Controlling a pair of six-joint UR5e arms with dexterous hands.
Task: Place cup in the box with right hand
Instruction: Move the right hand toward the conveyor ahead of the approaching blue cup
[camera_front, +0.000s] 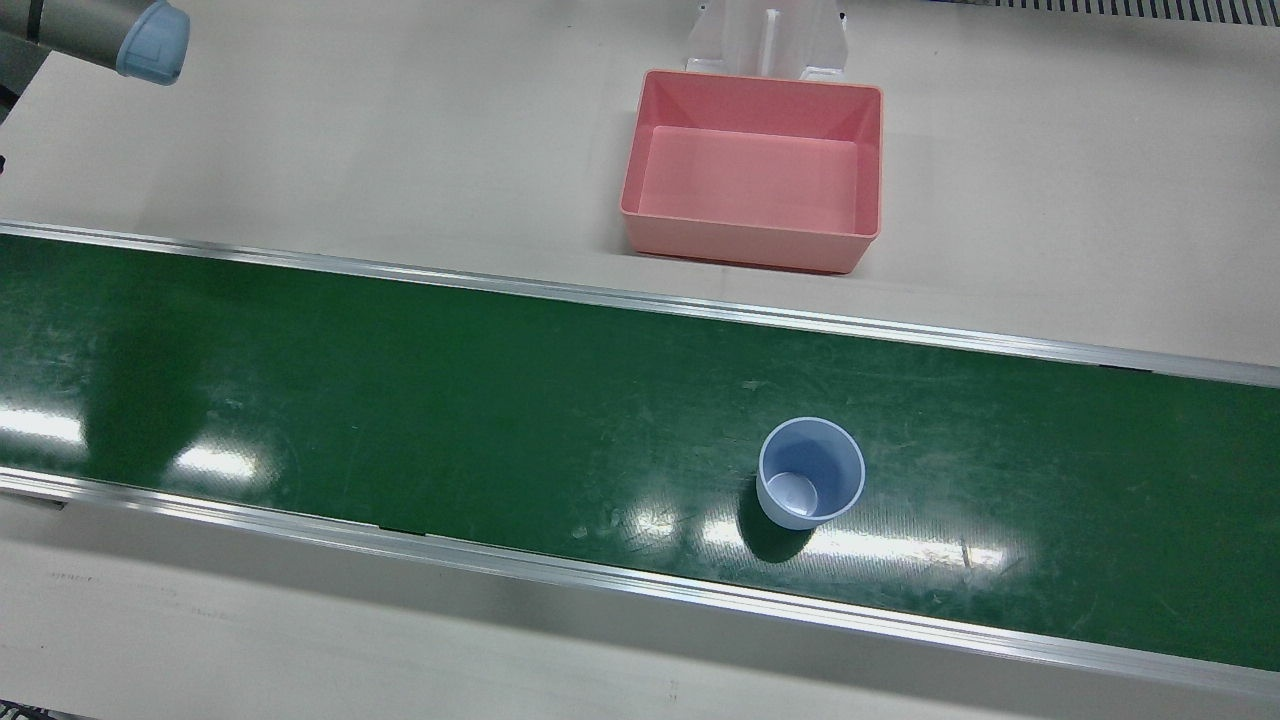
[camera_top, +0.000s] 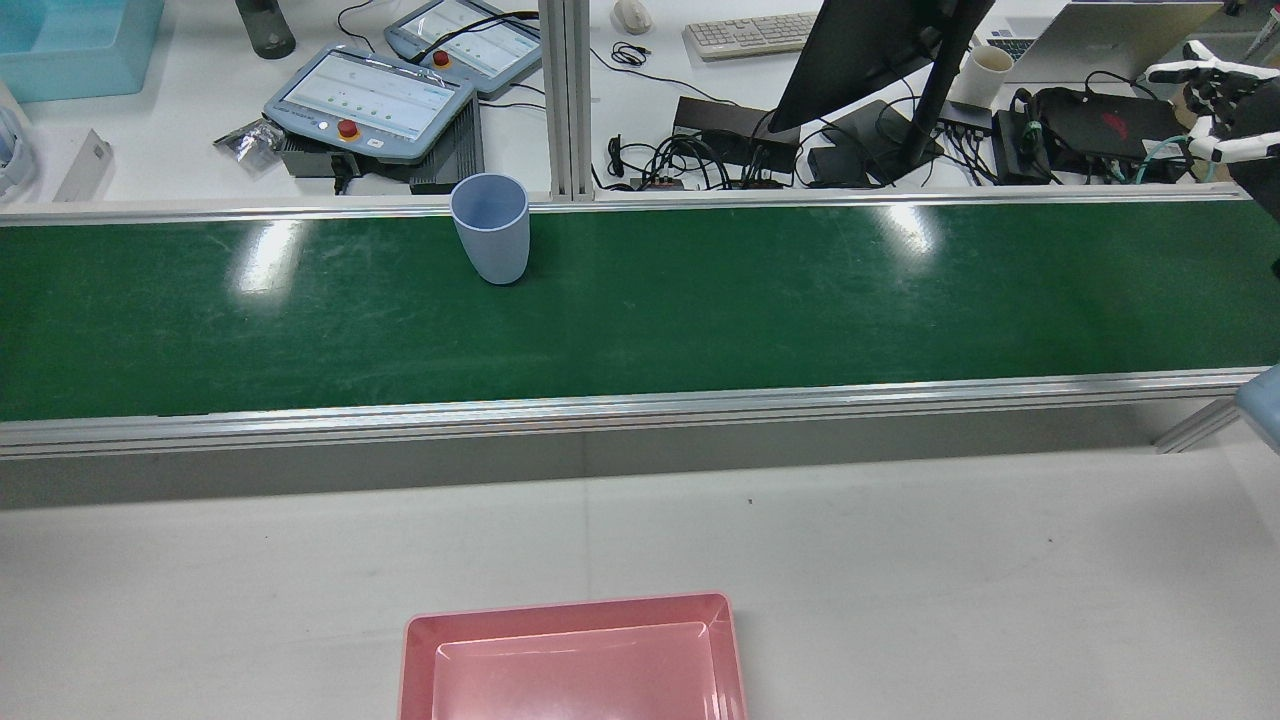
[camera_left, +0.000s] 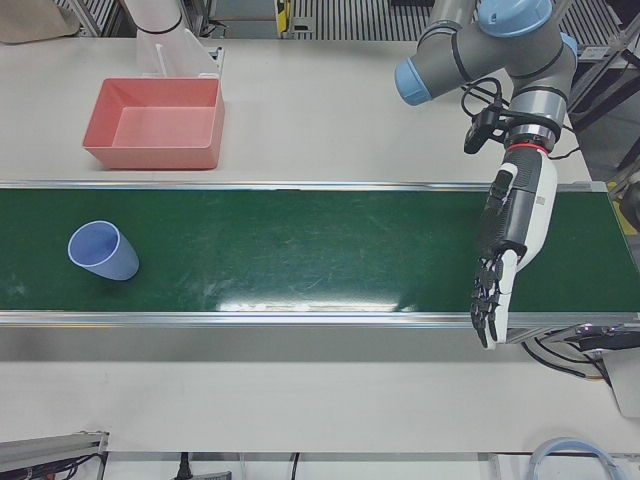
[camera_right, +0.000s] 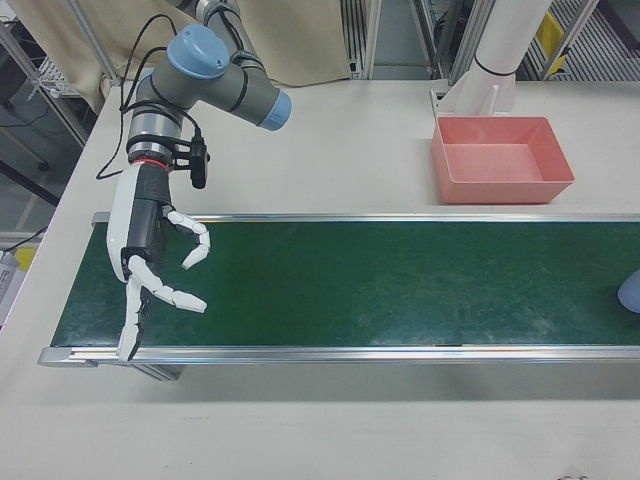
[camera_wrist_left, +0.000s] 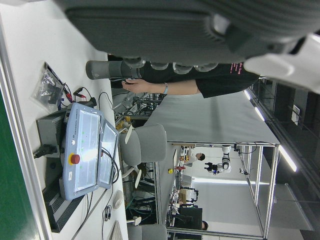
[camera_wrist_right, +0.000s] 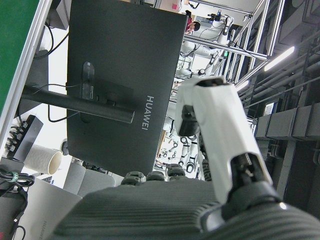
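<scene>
**Inspector:** Your right hand (camera_right: 150, 270) hung at the left of the right-front view, over the near edge of the green belt (camera_right: 400, 285). Its fingers (camera_right: 185, 297) were partly curled and it held nothing.

**Operator:** And the left one?

**Inspector:** Your left hand (camera_left: 505, 255) hung at the right of the left-front view, pointing down across the belt's near rail. The fingers were straight and close together, gripping nothing; I could not tell whether to call it closed.

**Operator:** Where was the cup?

**Inspector:** The blue cup (camera_front: 808, 472) stood upright on the belt, mouth up and empty, right of centre and low in the front view. In the left-front view it sat at the far left, well apart from your left hand.

**Operator:** The box?

**Inspector:** The pink box (camera_front: 752, 170) sat empty on the pale table (camera_front: 350, 140), upper centre of the front view, off the belt and apart from the cup.
</scene>
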